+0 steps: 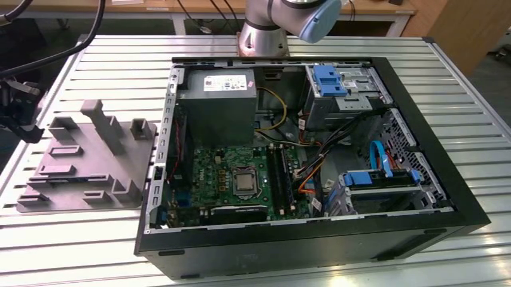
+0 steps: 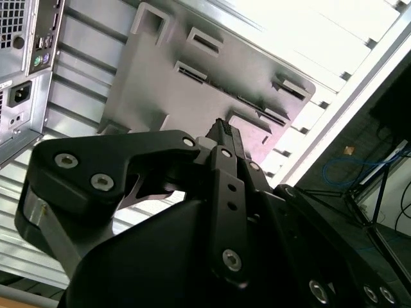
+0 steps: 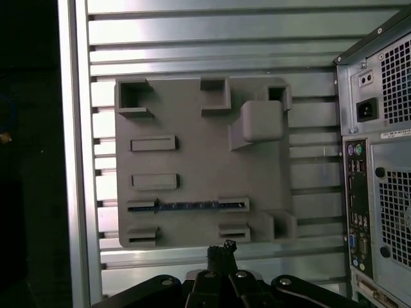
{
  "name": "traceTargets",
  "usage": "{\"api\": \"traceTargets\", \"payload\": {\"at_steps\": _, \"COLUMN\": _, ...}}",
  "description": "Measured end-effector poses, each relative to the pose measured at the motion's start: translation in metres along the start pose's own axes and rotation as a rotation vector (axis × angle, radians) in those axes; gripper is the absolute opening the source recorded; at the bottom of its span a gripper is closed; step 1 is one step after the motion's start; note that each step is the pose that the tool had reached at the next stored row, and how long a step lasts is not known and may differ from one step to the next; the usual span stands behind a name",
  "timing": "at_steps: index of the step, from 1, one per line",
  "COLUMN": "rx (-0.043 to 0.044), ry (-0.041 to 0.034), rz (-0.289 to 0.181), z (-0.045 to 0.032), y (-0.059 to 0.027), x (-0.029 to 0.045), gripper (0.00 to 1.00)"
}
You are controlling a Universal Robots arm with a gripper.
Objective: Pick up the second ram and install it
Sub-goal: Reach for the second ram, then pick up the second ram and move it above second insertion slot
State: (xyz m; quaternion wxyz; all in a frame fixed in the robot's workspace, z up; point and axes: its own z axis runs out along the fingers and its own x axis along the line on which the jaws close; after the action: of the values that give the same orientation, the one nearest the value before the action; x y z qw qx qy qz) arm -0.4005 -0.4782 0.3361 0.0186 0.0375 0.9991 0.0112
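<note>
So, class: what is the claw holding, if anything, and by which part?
Nothing. The claw is shut and empty near the grey fixture; the ram stick lies in a fixture slot.

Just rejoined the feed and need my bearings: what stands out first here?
The open computer case fills the middle of the slatted table, motherboard exposed. To the exterior view's left sits a grey parts holder; in the first wrist view a RAM stick lies in one of its slots, with the gripper hovering near it.
</note>
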Motion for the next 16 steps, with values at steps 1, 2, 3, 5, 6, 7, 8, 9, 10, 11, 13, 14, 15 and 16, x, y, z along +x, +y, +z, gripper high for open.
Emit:
{"api": "traceTargets", "payload": {"at_steps": 1, "rx": 0.0000, "ry": 0.0000, "rz": 0.000, "z": 0.0014, "y": 0.0000, "x": 0.0001, "gripper": 0.10}}
{"api": "traceTargets", "payload": {"at_steps": 2, "rx": -0.0001, "ry": -0.0001, "rz": 0.000, "z": 0.0022, "y": -0.0001, "x": 0.0001, "gripper": 0.10}}
{"api": "traceTargets", "payload": {"at_steps": 3, "rx": 0.0001, "ry": 0.0001, "rz": 0.000, "z": 0.0022, "y": 0.0000, "x": 0.0001, "gripper": 0.10}}
{"api": "traceTargets", "payload": {"at_steps": 5, "rx": 0.0001, "ry": 0.0000, "rz": 0.000, "z": 0.0023, "y": -0.0001, "x": 0.0001, "gripper": 0.10}}
{"api": "traceTargets", "payload": {"at_steps": 6, "rx": 0.0000, "ry": 0.0000, "rz": 0.000, "z": 0.0024, "y": 0.0000, "x": 0.0001, "gripper": 0.10}}
{"api": "traceTargets", "payload": {"at_steps": 7, "rx": 0.0000, "ry": 0.0000, "rz": 0.000, "z": 0.0025, "y": 0.0000, "x": 0.0001, "gripper": 0.10}}
{"api": "traceTargets", "payload": {"at_steps": 8, "rx": 0.0000, "ry": 0.0000, "rz": 0.000, "z": 0.0025, "y": 0.0000, "x": 0.0001, "gripper": 0.10}}
{"api": "traceTargets", "payload": {"at_steps": 9, "rx": 0.0000, "ry": 0.0000, "rz": 0.000, "z": 0.0025, "y": -0.0001, "x": 0.0001, "gripper": 0.10}}
{"api": "traceTargets", "payload": {"at_steps": 10, "rx": 0.0000, "ry": 0.0000, "rz": 0.000, "z": 0.0025, "y": -0.0001, "x": 0.0001, "gripper": 0.10}}
{"api": "traceTargets", "payload": {"at_steps": 11, "rx": 0.0000, "ry": 0.0000, "rz": 0.000, "z": 0.0025, "y": -0.0001, "x": 0.0001, "gripper": 0.10}}
{"api": "traceTargets", "payload": {"at_steps": 13, "rx": 0.0000, "ry": 0.0001, "rz": 0.000, "z": 0.0025, "y": -0.0001, "x": 0.0001, "gripper": 0.10}}
{"api": "traceTargets", "payload": {"at_steps": 14, "rx": 0.0000, "ry": 0.0000, "rz": 0.000, "z": 0.0026, "y": 0.0000, "x": 0.0001, "gripper": 0.10}}
{"api": "traceTargets", "payload": {"at_steps": 15, "rx": 0.0001, "ry": 0.0000, "rz": 0.000, "z": 0.0025, "y": -0.0001, "x": 0.0001, "gripper": 0.10}}
{"api": "traceTargets", "payload": {"at_steps": 16, "rx": 0.0000, "ry": 0.0000, "rz": 0.000, "z": 0.0026, "y": -0.0001, "x": 0.0001, "gripper": 0.10}}
